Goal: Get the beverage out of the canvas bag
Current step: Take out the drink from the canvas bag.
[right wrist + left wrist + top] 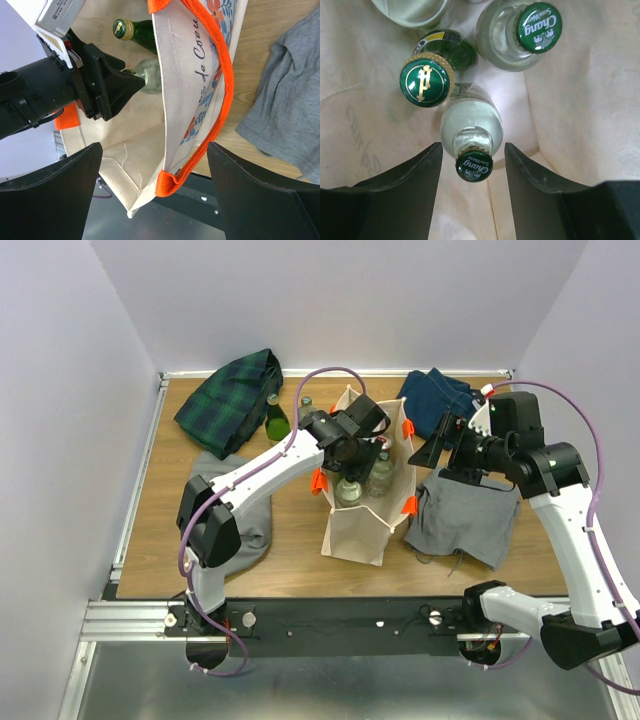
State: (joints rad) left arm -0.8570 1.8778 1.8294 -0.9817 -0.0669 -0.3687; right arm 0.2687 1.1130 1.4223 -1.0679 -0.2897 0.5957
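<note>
While the canvas bag (355,530) stands upright mid-desk (290,565), the left tool (472,150) is down in its mouth with the fingers about half open and nothing gripped. Sitting right between them, inside the bag, is a clear soda water bottle (472,130). Its green cap reads "Soda Water", and there's a gap to the finger on either side.

Next to it is another clear bottle (507,42), and that one's cap (538,27) says "Chang Soda Water" in white. There's also a dark green bottle (455,52) with a gold emblem on its green cap, but I can't make out a brand. A fourth clear bottle (415,10) pokes in at the top edge.

The right tool (154,146) is open too, off to the bag's side. The bag's wall and orange handle (222,100) show between its fingers, and I can't tell if it's touching.

The bag's print reads "de Coeu" in dark script, cut off by the handle, with orange and blue flowers around it.

Also on the desk:
- a grey cloth (465,515) just right of the bag
- a plaid cloth (228,400) at the far left
- a loose green bottle (277,422) beside the plaid cloth
</note>
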